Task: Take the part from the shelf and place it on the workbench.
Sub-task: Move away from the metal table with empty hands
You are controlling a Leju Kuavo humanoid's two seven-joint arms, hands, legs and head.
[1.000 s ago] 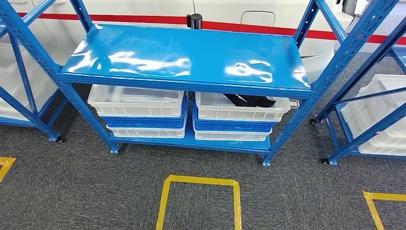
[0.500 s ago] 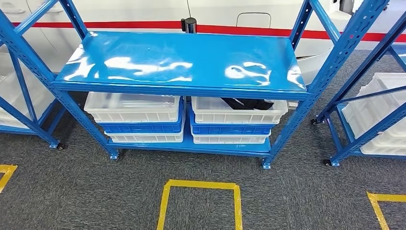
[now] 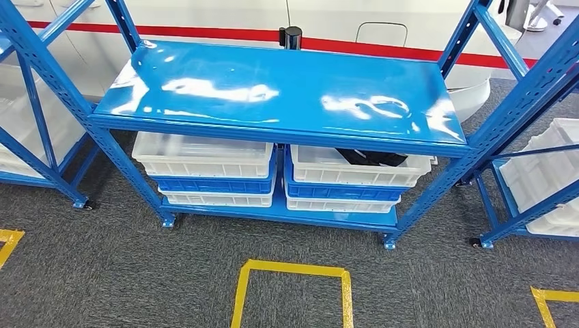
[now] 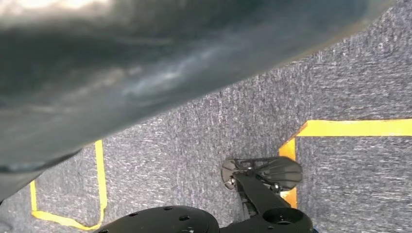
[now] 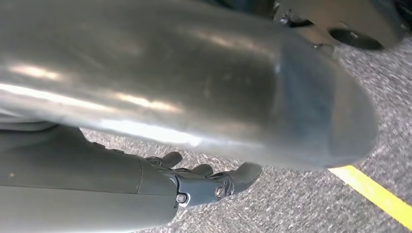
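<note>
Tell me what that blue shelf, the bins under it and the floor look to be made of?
Shelf: likely painted metal; glossy, mirroring the lights, with punched uprights.
White bins: probably moulded plastic; milky, slightly see-through, ribbed walls. Blue bins between them look alike.
Floor: grey carpet, flecked and matte, with yellow tape.

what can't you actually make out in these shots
- Dark part in the upper right white bin, head view: the blue shelf board covers most of it; shape unclear.
- Left hand, left wrist view: blurred grey cover hides the upper left of the frame.
- Right hand, right wrist view: the silver arm hides most of it; fingers hold nothing visible.
</note>
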